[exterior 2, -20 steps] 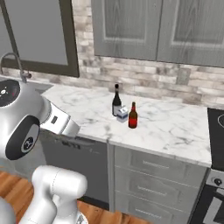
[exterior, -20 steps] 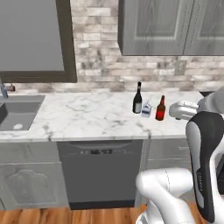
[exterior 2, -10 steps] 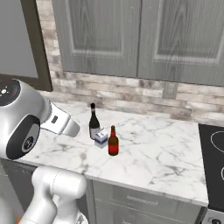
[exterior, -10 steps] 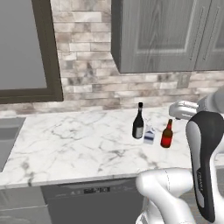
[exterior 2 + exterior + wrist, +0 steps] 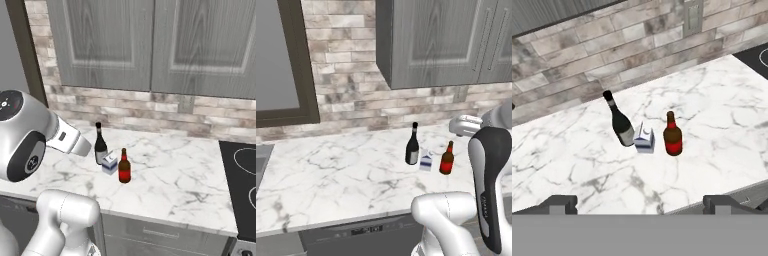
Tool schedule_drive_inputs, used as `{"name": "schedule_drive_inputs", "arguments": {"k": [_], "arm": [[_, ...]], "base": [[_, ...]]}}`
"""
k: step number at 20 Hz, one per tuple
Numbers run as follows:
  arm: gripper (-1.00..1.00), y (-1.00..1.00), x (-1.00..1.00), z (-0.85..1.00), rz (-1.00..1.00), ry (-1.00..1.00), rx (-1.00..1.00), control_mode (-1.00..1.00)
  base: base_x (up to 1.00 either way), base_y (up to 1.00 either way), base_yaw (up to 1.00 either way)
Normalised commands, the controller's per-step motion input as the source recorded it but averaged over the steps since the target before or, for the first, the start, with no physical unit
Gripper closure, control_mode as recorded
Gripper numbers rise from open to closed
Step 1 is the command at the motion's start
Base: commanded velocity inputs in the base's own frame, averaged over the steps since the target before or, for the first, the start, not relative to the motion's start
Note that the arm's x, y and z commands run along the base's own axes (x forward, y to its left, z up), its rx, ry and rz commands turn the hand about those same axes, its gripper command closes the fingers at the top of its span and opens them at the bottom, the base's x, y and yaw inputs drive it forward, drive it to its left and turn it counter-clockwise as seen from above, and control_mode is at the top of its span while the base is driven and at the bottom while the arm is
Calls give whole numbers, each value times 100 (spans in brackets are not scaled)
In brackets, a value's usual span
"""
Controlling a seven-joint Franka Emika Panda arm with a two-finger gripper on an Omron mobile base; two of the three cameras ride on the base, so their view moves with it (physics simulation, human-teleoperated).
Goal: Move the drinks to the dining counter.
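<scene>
Wine bottle [image 5: 620, 125], milk carton [image 5: 644, 138], beer bottle [image 5: 672, 135] ahead of open tool [image 5: 640, 202]

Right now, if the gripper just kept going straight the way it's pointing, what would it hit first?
Probably the milk carton, standing between the wine bottle and beer bottle. It sits nearest the hand view's center, though depth is hard to judge.

Glossy glass and card on polished marble

The tall black glass wine bottle [image 5: 622, 124] and red-brown glass beer bottle [image 5: 673, 135] shine; the blue-and-white card milk carton [image 5: 644, 138] looks matt; the white grey-veined marble counter [image 5: 577, 160] is smooth.
</scene>
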Motion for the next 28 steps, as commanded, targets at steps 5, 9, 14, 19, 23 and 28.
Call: {"name": "schedule_drive_inputs", "arguments": {"k": [5,9,14,19,23,28], "arm": [[-100,0,0,0,0,0,0,100],[-100,0,0,0,0,0,0,100],[-100,0,4,-2,0,-1,0,-100],[-100,-12,11,-7,4,-5,0,-100],[-100,-12,11,-20,7,-9,0,-100],[-100,-8,0,-17,9,-15,-1,-100]], "base": [[77,5,-13],[74,7,-17],[53,4,-11],[0,0,0],[0,0,0],[0,0,0]]}}
